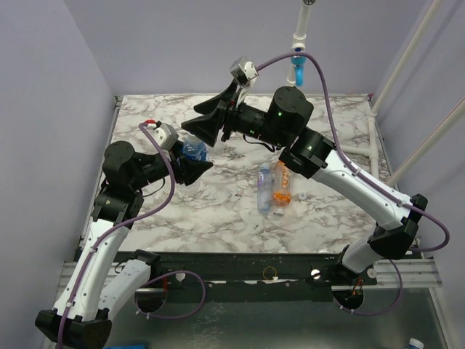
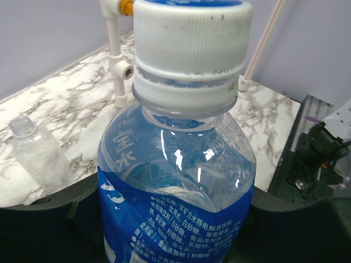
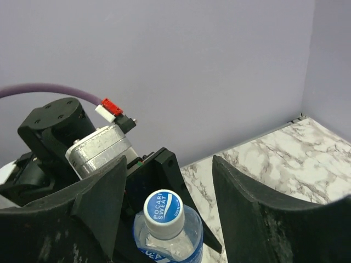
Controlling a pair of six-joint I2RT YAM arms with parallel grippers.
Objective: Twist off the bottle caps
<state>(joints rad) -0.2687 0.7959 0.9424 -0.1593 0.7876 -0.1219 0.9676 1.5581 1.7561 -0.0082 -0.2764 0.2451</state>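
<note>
Across the back and sides of the cell run plain lavender walls (image 1: 182, 43), closing in a grey-veined white marble tabletop (image 1: 218, 211). A white pipe (image 1: 299, 33) with a blue fitting (image 1: 298, 69) stands on the tabletop.

Over the left part of the table, the dark-blue-labelled bottle (image 2: 175, 186) is upright between the fingers of the left gripper (image 1: 195, 166), which is closed on its labelled body. Its wide white ribbed cap (image 2: 192, 44) sits on the neck, scuffed with dark specks, with a blue printed top.

The right gripper (image 3: 167, 186) hangs over that cap with its jaws spread. One black finger (image 3: 98, 203) is on each side, with a gap between finger and cap, and it has hold of nothing.

Beside the held bottle a clear unlabelled bottle (image 2: 33, 156) stands with its neck open. Near the table's middle a slim light-blue-labelled bottle (image 1: 264, 187) and an orange bottle (image 1: 282, 187) lie side by side. A small white spot just right of them may be a loose cap (image 1: 302, 196), though it is too small to be sure.

The left wrist view cuts off the lower half of the held bottle, and the overhead view hides most of it behind the two grippers.
</note>
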